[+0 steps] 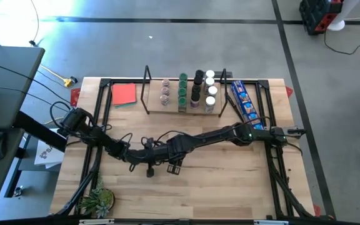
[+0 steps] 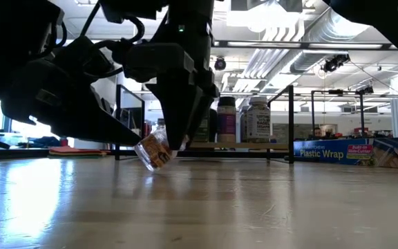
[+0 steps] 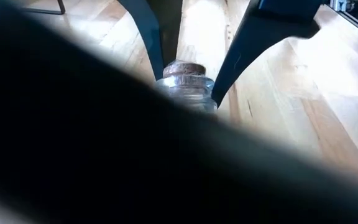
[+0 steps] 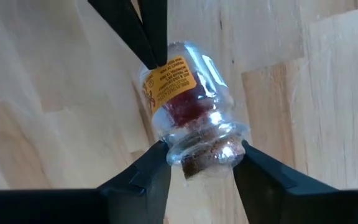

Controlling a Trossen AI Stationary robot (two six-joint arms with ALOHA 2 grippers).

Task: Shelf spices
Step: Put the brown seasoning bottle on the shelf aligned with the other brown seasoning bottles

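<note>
Low over the middle of the table [image 1: 230, 181], the two arms reach in from 9 and 3 o'clock and meet nose to nose. The right gripper [image 4: 204, 155] pinches the neck of a small clear jar [image 4: 188, 102] just below its cork stopper [image 3: 182, 67], one finger on either side. The left gripper [image 4: 155, 59] comes in from the opposite side and touches the jar's base; it is closed. The jar is tilted, base down towards the wood. It holds something red and wears a yellow label with print too fine to read. The high view hides the jar under the arms. The low view shows its tilt and the right wrist view its label, while the left wrist view shows only the cork between the right fingers. Farther off at 12 o'clock stands the shelf [image 1: 152, 94] with rows of spices [image 1: 195, 90] on it. A red card [image 1: 124, 94] lies at 11 o'clock, and at 1 o'clock is a blue box [image 2: 330, 152] reading "Plastic Wrap".
</note>
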